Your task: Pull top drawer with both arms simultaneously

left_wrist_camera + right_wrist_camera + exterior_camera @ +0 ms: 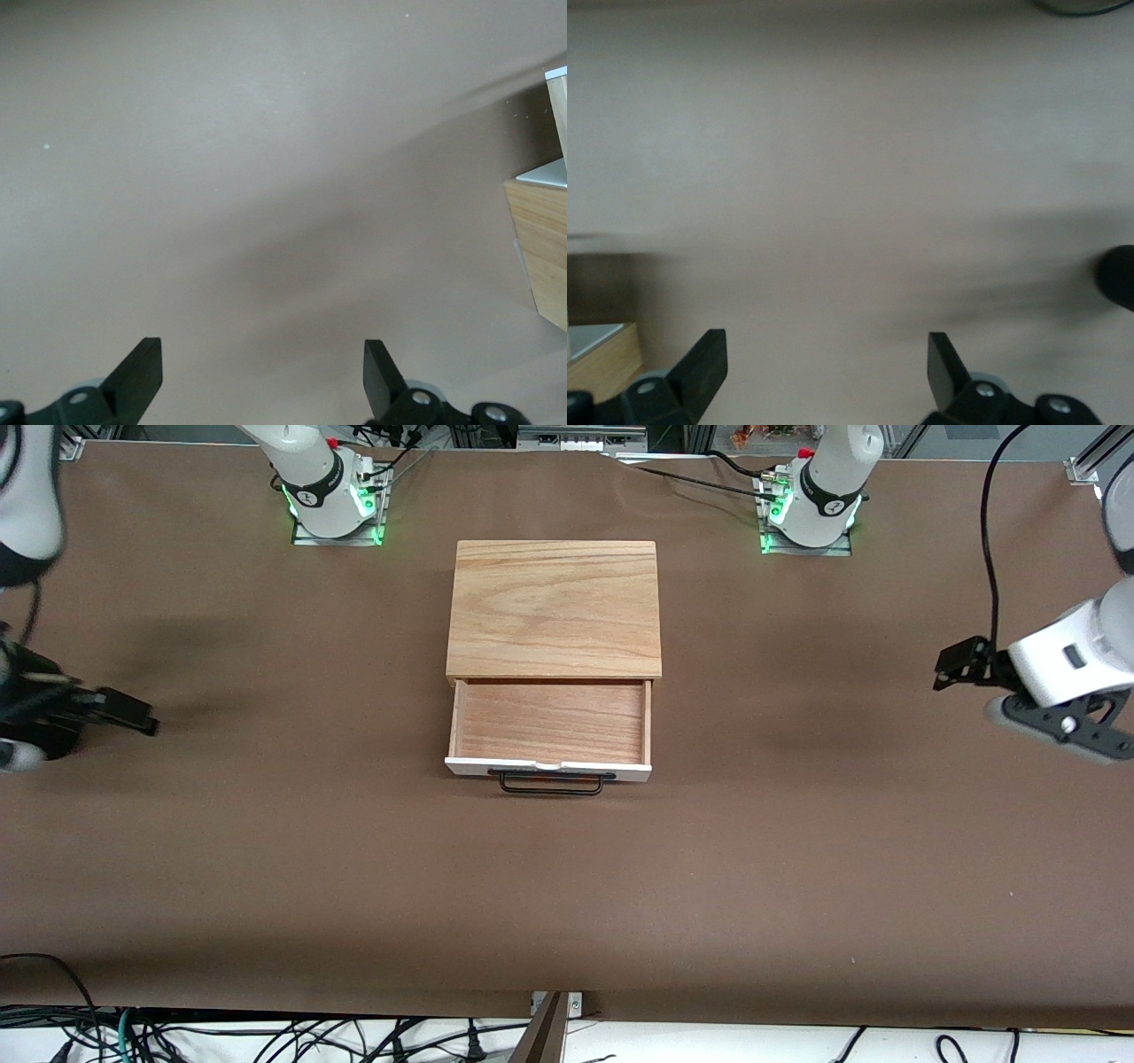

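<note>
Top drawer point(549, 726) is seen pulled out of the wooden box point(555, 607) mid-table point(266, 850), white front and black handle point(551, 782) toward the front camera, inside bare. Left gripper point(262, 376) is held over bare table at its own end, jaws released. Right gripper point(827, 372) likewise, jaws released, nothing grasped.

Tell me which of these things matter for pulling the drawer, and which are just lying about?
Part of the job:
- top drawer, already pulled out, with its black wire handle
- left gripper, open, over bare table toward its own end
- right gripper, open, over bare table toward its own end

Just there:
- wooden box top
- brown table
- loose cables along the table's near edge
</note>
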You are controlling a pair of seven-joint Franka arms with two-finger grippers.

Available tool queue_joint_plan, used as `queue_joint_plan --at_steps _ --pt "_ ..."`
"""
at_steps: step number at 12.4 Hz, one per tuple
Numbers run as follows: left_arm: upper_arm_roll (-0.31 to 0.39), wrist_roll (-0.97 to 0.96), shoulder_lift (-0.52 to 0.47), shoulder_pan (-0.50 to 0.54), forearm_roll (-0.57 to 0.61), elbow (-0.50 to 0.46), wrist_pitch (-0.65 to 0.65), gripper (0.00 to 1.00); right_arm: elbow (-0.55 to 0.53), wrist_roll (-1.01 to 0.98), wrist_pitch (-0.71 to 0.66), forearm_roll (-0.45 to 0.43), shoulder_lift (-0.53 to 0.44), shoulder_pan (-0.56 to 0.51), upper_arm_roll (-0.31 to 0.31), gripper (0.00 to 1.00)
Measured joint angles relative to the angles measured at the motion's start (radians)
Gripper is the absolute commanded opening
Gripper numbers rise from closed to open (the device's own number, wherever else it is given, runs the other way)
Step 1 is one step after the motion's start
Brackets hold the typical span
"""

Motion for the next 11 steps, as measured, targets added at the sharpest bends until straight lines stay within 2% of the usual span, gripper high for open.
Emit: queue_joint_plan --at_steps 2,4,7,9,11 --pt "0.002 -0.046 -0.097 0.019 0.000 -0.120 0.111 1.00 -0.045 0.001 -0.009 -0.007 -0.079 -0.007 0.001 1.00" --pt "0.001 -0.068 -0.164 0.026 0.004 -0.202 0.143 1.00 -0.115 0.008 -0.019 -0.008 -0.140 -0.006 0.003 1.00" --pt "-0.038 -0.099 -0.192 0.047 0.015 -0.235 0.150 1.00 -0.180 0.050 -0.024 -0.008 -0.187 -0.006 0.006 1.00" --pt "-0.087 -0.146 -0.192 0.069 0.016 -0.237 0.147 1.00 -0.185 0.050 -0.025 -0.008 -0.180 -0.006 0.008 1.00" --pt "-0.106 -0.162 -0.193 0.079 0.016 -0.239 0.135 1.00 -0.185 0.050 -0.025 -0.009 -0.174 -0.006 0.009 1.00"
